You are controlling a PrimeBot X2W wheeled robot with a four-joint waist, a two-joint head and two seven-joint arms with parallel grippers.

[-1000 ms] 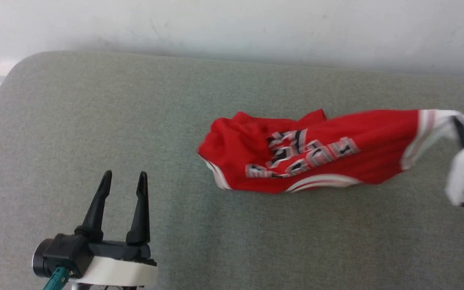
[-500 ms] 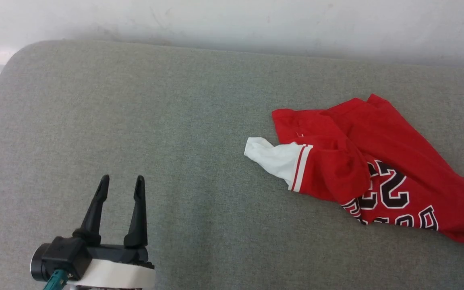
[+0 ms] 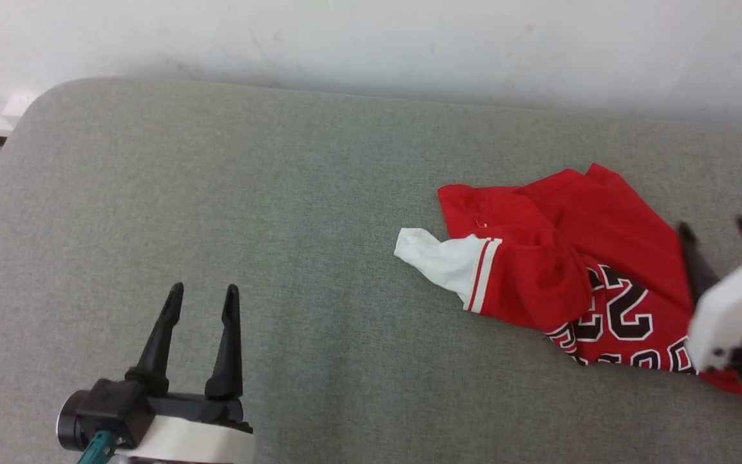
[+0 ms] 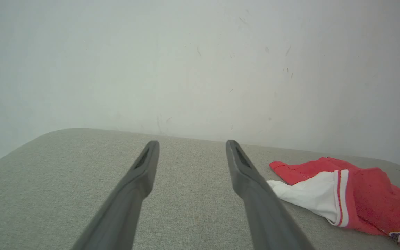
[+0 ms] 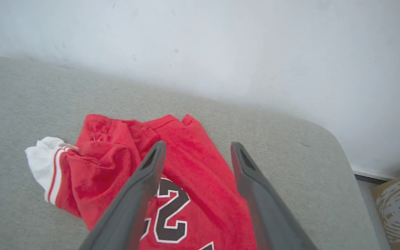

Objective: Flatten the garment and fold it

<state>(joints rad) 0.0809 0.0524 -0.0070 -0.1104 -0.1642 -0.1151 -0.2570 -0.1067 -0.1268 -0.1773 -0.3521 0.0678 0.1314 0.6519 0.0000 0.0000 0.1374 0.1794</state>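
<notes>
Barely started tbh: the garment [image 3: 603, 219] is a crumpled heap lying well below and mostly left of the wide, empty jaws of the right gripper [image 3: 713, 225], well off to the right of the left gripper [image 3: 202, 303], whose jaws are wide and empty too. Flattening and folding all left

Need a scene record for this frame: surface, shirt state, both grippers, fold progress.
surface: grey cushion, white wall behind
shirt: red, crumpled on the cushion's right part, number 22 partly showing
sleeve: white with striped trim, sticking out to the left
left gripper: open, empty, over bare cushion, apart from the shirt
right gripper: open, nothing between its fingers, well above the shirt's right part
fold progress: not flattened, not folded
other: cardboard box past the cushion's right end
</notes>
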